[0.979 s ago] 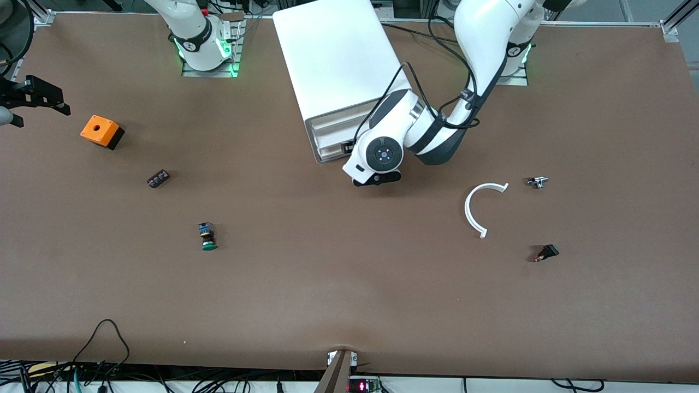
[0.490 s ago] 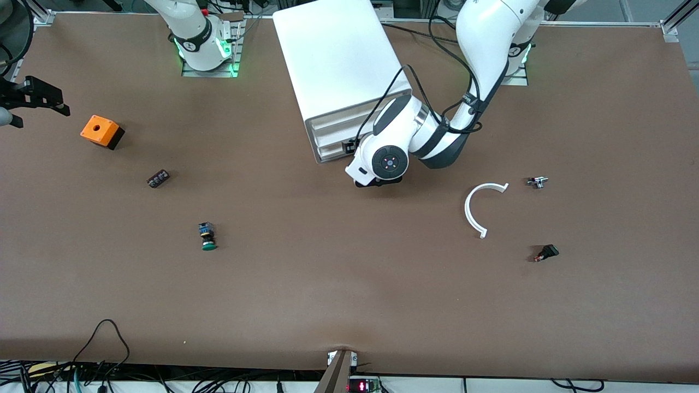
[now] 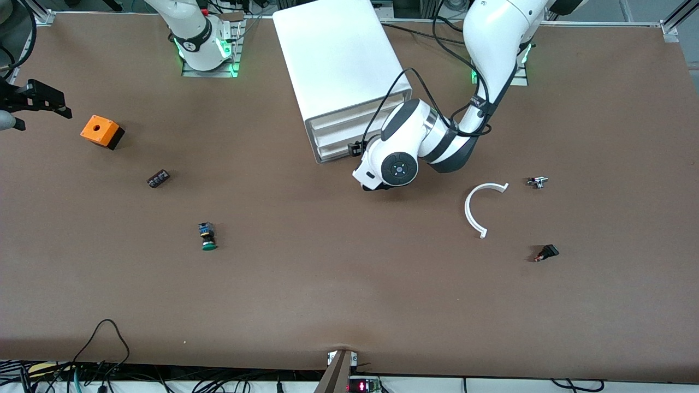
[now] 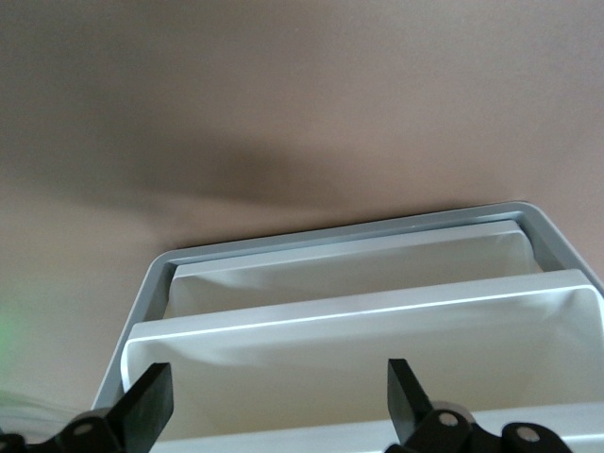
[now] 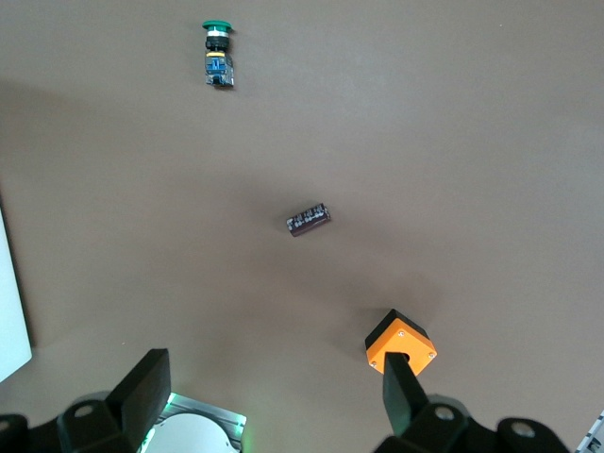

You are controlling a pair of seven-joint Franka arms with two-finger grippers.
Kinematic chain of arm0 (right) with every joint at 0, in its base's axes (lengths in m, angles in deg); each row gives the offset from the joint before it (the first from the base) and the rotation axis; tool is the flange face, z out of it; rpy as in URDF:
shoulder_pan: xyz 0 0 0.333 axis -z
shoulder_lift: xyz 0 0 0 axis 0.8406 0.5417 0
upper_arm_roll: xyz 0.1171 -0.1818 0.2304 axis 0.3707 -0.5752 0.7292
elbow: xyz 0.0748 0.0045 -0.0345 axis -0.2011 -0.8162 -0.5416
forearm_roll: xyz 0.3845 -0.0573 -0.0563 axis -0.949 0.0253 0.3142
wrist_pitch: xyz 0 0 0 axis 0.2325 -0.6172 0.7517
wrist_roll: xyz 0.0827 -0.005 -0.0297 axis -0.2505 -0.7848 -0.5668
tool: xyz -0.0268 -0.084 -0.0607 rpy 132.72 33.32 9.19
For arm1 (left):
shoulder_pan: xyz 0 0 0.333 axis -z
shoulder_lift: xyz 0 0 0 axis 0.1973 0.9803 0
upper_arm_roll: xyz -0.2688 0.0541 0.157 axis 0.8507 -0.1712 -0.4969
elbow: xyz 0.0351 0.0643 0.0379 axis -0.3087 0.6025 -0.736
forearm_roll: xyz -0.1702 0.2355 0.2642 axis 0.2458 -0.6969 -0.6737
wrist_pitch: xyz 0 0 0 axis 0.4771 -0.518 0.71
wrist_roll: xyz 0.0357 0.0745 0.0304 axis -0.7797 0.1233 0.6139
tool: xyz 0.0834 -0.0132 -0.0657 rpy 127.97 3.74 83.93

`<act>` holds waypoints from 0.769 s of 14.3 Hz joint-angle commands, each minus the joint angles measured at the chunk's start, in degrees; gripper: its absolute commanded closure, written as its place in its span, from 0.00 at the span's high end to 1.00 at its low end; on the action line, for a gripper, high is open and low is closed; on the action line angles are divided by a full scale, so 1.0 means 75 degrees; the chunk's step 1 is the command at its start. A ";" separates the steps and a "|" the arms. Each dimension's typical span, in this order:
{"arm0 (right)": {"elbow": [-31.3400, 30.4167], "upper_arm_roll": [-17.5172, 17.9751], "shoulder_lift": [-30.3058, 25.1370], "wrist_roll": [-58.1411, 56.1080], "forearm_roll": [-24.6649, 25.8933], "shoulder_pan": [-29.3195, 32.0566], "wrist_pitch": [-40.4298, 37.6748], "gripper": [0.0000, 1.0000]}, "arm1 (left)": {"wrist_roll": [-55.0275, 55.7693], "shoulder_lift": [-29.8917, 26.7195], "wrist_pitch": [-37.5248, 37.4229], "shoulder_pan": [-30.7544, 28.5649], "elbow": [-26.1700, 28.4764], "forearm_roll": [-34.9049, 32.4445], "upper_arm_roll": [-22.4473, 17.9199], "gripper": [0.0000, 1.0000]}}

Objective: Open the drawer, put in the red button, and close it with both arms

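Observation:
The white cabinet (image 3: pixel 338 60) stands at the table's back middle, its three drawers facing the front camera. My left gripper (image 3: pixel 356 148) is at the cabinet's front, level with the middle drawer (image 3: pixel 334 135). In the left wrist view my left gripper (image 4: pixel 274 401) is open and empty, one finger toward each side of that drawer's white rim (image 4: pixel 359 316), which seems to stand slightly out of the grey frame. My right gripper (image 3: pixel 34 101) hovers open and empty at the right arm's end of the table, as its wrist view (image 5: pixel 274 396) shows. No red button shows in any view.
An orange box (image 3: pixel 102 131) (image 5: pixel 401 347), a dark cylinder (image 3: pixel 158 178) (image 5: pixel 309 219) and a green-capped button (image 3: pixel 207 237) (image 5: pixel 217 57) lie toward the right arm's end. A white curved strip (image 3: pixel 474 210), a small metal part (image 3: pixel 537 182) and a small black part (image 3: pixel 546 252) lie toward the left arm's end.
My left arm's wrist has shifted only slightly and is still at the cabinet front. The right gripper has barely moved.

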 commanded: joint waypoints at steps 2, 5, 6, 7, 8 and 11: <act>0.0172 0.0063 0.0117 -0.0127 0.0028 0.0061 -0.0041 1.00 | -0.0138 -0.0014 -0.0209 -0.0007 -0.0062 0.0173 0.0057 1.00; 0.0172 0.0063 0.0117 -0.0127 0.0040 0.0061 0.0053 1.00 | -0.0091 -0.0014 -0.0232 0.0075 -0.0003 0.0173 0.0081 1.00; 0.0172 0.0063 0.0117 -0.0127 0.0040 0.0061 0.0065 1.00 | -0.0102 -0.0014 -0.0232 0.0099 -0.0003 0.0173 0.0081 1.00; 0.0172 0.0063 0.0117 -0.0127 0.0040 0.0061 0.0065 1.00 | -0.0103 -0.0003 -0.0232 0.0111 -0.0003 0.0173 0.0081 1.00; 0.0172 0.0063 0.0117 -0.0127 0.0040 0.0061 0.0065 1.00 | -0.0126 -0.0002 -0.0232 0.0111 0.0008 0.0173 0.0081 1.00; 0.0172 0.0063 0.0117 -0.0127 0.0040 0.0061 0.0065 1.00 | -0.0126 -0.0026 -0.0267 0.0111 0.0009 0.0173 0.0093 1.00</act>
